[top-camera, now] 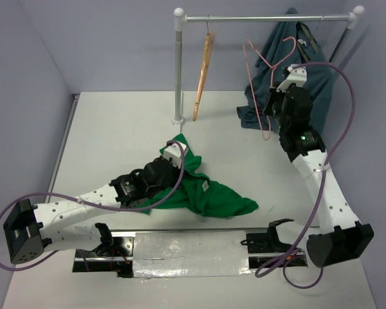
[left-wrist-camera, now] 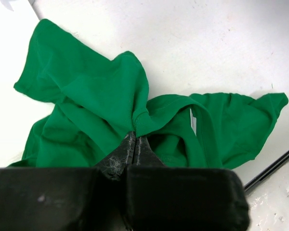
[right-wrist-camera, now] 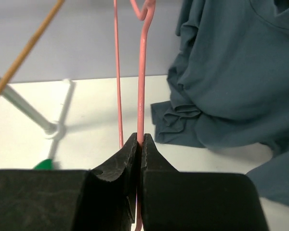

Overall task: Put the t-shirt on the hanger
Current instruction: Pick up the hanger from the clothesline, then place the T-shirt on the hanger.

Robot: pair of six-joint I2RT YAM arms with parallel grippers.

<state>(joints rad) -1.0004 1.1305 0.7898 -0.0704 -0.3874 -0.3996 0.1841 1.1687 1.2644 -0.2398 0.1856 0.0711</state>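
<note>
Slippage worries us: our left gripper pinches the t-shirt bunched at the near centre, while our right gripper clamps the hanger far right (thin wire), which could twist.
</note>
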